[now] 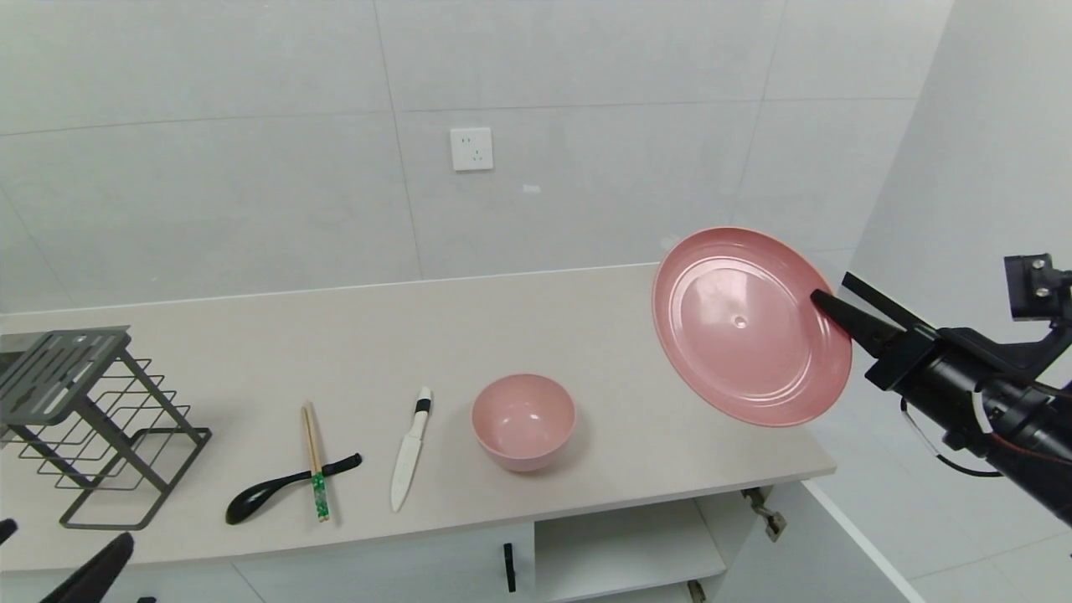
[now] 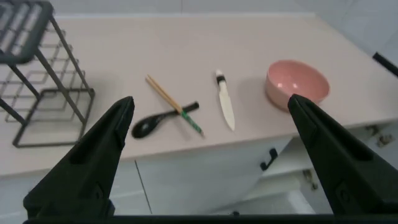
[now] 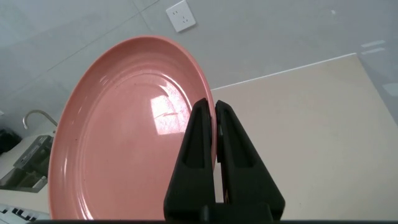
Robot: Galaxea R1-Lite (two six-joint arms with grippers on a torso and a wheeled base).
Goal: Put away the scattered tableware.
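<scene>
Above the right end of a pale kitchen counter (image 1: 586,335), the right gripper (image 1: 829,291) holds a pink plate (image 1: 737,322) clear of the surface, its fingers pinched tight on the rim, one on each side. The plate is tilted steeply, w/ its face turned toward the head camera.

Down on the counter, nr the front edge, the other tableware lies in a row. A pink bowl (image 1: 523,419) sits upright at ctr-right, w/ a white knife (image 1: 410,452) just to its left. Next come wooden chopsticks (image 1: 315,459) lying across the handle of a black spoon (image 1: 276,490). At the far left end stands a wire dish rack (image 1: 84,419), apart from the spoon.

Well above counter height at the front on the left side, the left gripper (image 2: 211,101) is held nearly level w/ fingers spread wide.

Behind, a wall socket (image 1: 471,149) sits on the tiled wall. Below the counter is a cabinet (image 1: 620,544) w/ its door open and a shelf showing.
</scene>
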